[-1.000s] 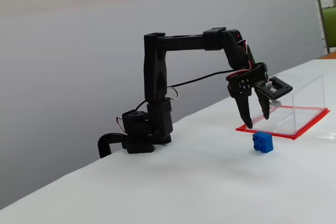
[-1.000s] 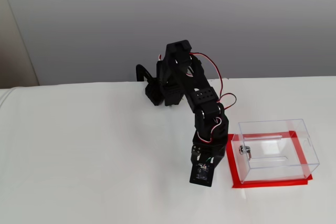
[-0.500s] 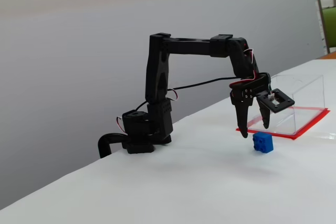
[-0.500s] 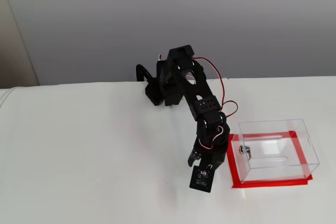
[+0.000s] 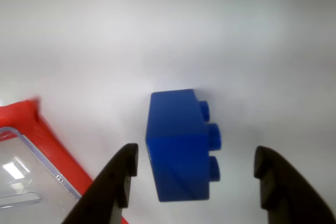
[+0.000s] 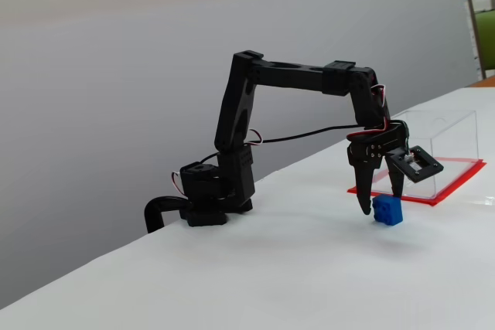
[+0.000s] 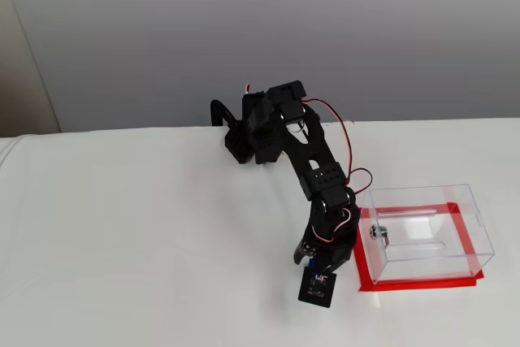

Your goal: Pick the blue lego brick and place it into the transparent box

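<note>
The blue lego brick (image 5: 178, 145) lies on the white table with its studs pointing right in the wrist view. My gripper (image 5: 196, 153) is open, one black finger (image 5: 113, 187) left of the brick and the other on its right, neither touching it. In a fixed view the gripper (image 6: 381, 200) hangs over the brick (image 6: 387, 210), fingertips down at about brick height. The transparent box (image 6: 445, 148) with its red base stands just behind. From above, the box (image 7: 422, 233) with its silver knob (image 7: 375, 232) sits right of the gripper (image 7: 315, 264); the wrist hides the brick there.
The arm's base (image 6: 205, 195) is clamped at the table's far edge. A corner of the box and its red base edge (image 5: 31, 119) lies close to the left finger in the wrist view. White table (image 7: 122, 241) stretches left of the arm.
The arm has come down, carrying the open gripper from above the brick to around it. Brick and box have not moved.
</note>
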`<action>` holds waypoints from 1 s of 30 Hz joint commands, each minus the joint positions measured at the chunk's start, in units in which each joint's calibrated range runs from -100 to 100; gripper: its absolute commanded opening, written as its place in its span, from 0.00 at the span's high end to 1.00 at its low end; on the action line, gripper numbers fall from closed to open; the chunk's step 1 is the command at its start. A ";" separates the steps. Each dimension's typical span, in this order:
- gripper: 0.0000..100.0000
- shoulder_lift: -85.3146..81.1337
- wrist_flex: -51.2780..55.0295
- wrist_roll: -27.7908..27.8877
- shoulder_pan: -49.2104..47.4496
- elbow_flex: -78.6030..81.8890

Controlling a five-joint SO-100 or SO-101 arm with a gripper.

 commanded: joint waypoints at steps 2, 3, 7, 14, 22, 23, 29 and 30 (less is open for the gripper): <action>0.76 0.84 -0.65 -0.45 -0.14 -5.77; 0.76 1.35 -0.65 -0.45 -0.14 -6.23; 0.76 3.05 -0.65 -0.45 -0.21 -6.68; 0.76 3.39 -0.65 -0.45 -0.21 -6.68; 0.90 3.39 -0.65 -0.45 -0.21 -6.68; 0.90 3.39 -0.65 -0.45 -0.21 -6.68; 0.97 3.39 -0.65 -0.45 -0.29 -6.68; 0.98 3.39 -0.65 -0.45 -0.29 -6.68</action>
